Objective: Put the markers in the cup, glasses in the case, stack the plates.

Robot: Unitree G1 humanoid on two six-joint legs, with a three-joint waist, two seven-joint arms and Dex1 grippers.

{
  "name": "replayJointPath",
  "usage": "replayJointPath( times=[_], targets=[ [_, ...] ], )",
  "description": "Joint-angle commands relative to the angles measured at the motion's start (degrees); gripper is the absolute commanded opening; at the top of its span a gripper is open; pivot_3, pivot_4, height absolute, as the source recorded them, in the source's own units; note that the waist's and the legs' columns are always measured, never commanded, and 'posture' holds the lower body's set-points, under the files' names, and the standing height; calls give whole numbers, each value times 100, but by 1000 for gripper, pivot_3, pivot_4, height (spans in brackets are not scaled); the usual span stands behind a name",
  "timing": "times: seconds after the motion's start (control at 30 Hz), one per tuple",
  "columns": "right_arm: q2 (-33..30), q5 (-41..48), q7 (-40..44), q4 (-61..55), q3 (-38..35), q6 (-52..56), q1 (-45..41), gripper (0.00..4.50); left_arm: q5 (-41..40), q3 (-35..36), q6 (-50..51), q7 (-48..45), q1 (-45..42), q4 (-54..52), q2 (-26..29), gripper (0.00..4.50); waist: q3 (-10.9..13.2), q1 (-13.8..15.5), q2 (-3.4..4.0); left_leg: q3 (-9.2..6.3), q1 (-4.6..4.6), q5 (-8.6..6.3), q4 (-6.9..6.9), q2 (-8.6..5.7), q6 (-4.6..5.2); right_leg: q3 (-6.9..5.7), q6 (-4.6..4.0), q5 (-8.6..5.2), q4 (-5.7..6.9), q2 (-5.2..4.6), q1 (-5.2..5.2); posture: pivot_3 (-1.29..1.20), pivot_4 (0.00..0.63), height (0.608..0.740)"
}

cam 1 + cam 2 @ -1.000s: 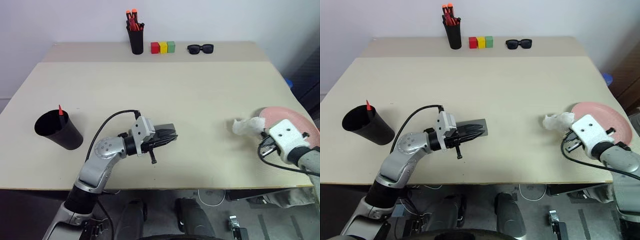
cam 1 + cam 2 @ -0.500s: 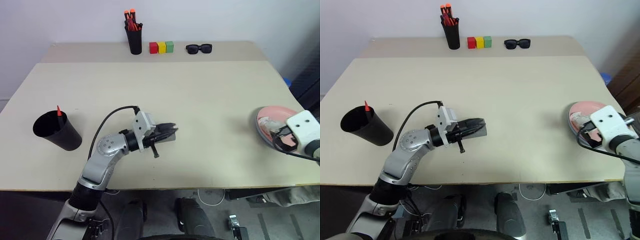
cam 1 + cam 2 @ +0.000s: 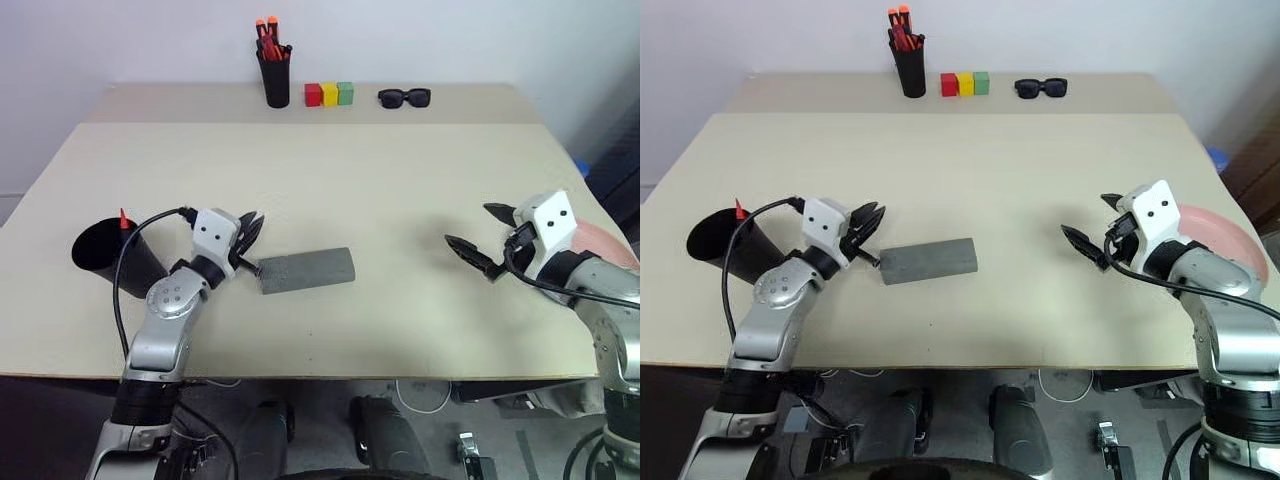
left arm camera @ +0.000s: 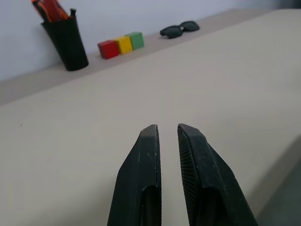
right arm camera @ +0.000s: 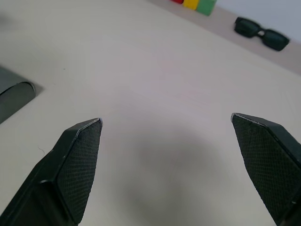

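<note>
We see the grey glasses case [image 3: 305, 270] lying closed near the front of the worktop [image 3: 330, 180], with our left gripper [image 3: 248, 232] just beside its left end, jaws nearly clenched on nothing, only a narrow slit between them. Our right gripper [image 3: 1092, 238] hangs over bare worktop with its jaws spread wide and empty. The salmon pink plate [image 3: 1232, 236] sits behind that arm at the right edge; we cannot make out a blue plate under it. The black cup [image 3: 108, 257] stands at the left edge with a red marker tip [image 3: 122, 219] poking out.

The wire-framed glasses are not to be made out, so we judge them inside the case. The plate lies very near the worktop's edge, so a careless sweep of the right arm could knock it off. The left arm's cable arcs beside the cup and might tip it. At the back, the pen holder [image 3: 275, 78], coloured blocks [image 3: 329, 94] and sunglasses [image 3: 404, 97] are decoys.
</note>
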Motion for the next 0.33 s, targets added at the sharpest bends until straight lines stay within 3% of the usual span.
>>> replayJointPath(
  times=[0.03, 0.33],
  targets=[
    [19, -29, 42, 275, 122, -332, -232, 4477, 34, 134, 37, 88, -15, -354, 87, 598, 0, -13, 0, 1, 1, 0, -1, 0, 0, 0, 0, 0, 0, 0, 0, 0, 150, 740],
    [61, -246, 85, 898, 672, -779, -480, 4477, 55, 160, 289, 276, 258, -678, 171, 598, 0, -31, 0, 1, 1, 0, -8, 1, 0, 0, 0, 0, 1, 3, -4, 0, 150, 740]
  ],
)
